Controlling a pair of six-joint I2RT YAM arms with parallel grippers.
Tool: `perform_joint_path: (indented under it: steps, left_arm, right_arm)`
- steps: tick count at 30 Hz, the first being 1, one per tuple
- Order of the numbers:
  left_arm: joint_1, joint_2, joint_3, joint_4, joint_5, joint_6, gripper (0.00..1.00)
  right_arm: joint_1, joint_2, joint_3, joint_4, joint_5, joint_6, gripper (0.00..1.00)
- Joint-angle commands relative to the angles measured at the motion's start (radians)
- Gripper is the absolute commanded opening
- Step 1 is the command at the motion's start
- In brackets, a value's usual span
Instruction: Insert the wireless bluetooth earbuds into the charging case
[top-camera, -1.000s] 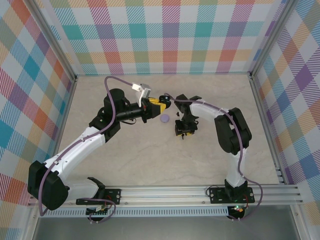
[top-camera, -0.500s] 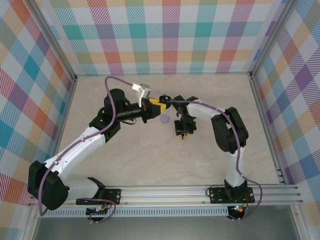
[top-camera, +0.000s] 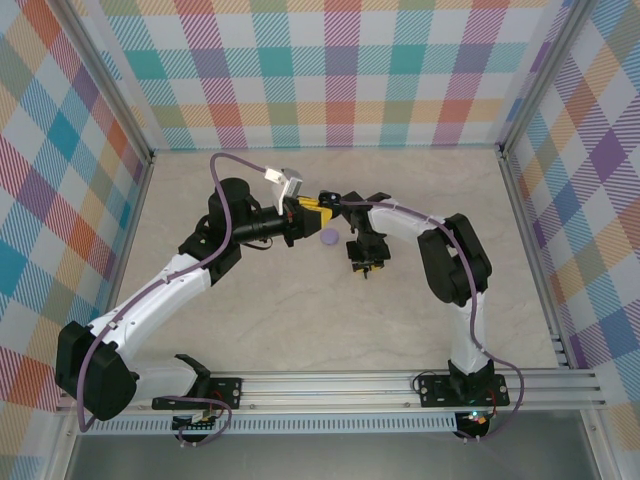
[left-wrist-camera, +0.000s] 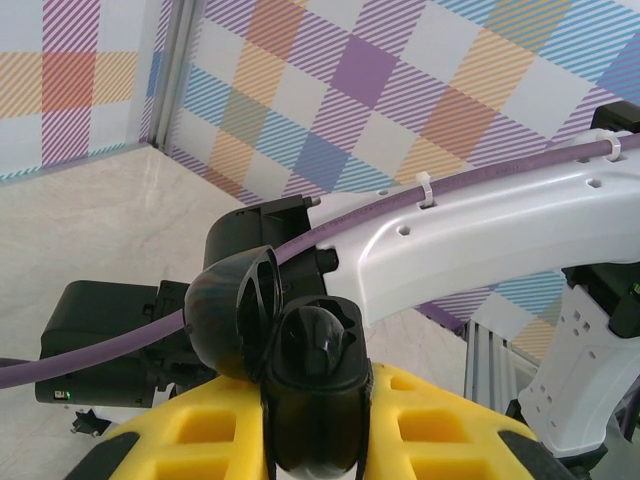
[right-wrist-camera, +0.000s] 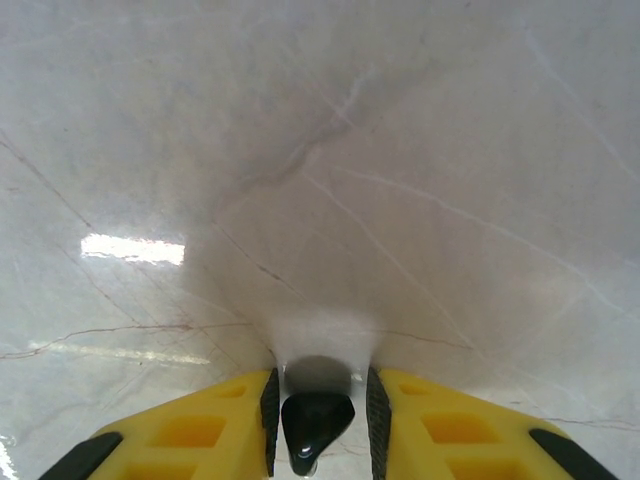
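My left gripper (left-wrist-camera: 315, 425) is shut on a black charging case (left-wrist-camera: 312, 400), held up off the table with its round lid (left-wrist-camera: 232, 315) swung open to the left. A glossy black rounded shape sits in the case's cavity; I cannot tell whether it is an earbud. In the top view this gripper (top-camera: 318, 207) hangs above the table's middle. My right gripper (top-camera: 364, 266) points down at the table just right of it. A black earbud (right-wrist-camera: 315, 420) lies on the marble between its yellow fingers (right-wrist-camera: 200, 430), with a thin gap on each side.
A lilac round case (top-camera: 329, 237) lies on the table between the two grippers. The right arm's white link (left-wrist-camera: 480, 230) and purple cable cross close behind the held case. Plaid walls enclose the table, and an aluminium rail (top-camera: 400, 385) runs along the near edge.
The right gripper's fingers have drawn in around the black earbud, and the arm has shifted slightly left. The left arm has held still with the case.
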Motion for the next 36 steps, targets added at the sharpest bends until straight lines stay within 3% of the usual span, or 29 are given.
perform_joint_path:
  steps: [1,22,36]
  left_arm:
    - [-0.012,-0.011,-0.008,0.012,-0.005,0.008,0.02]
    - [-0.012,-0.015,-0.009,0.003,-0.009,0.011,0.02]
    - [-0.012,-0.012,-0.003,-0.006,-0.017,0.015,0.02]
  right_arm:
    - [0.011,0.025,0.017,-0.033,0.019,0.016,0.32]
    - [0.022,0.013,0.013,-0.038,0.045,0.028,0.23]
    - [-0.034,-0.116,-0.071,0.104,0.016,0.052,0.23]
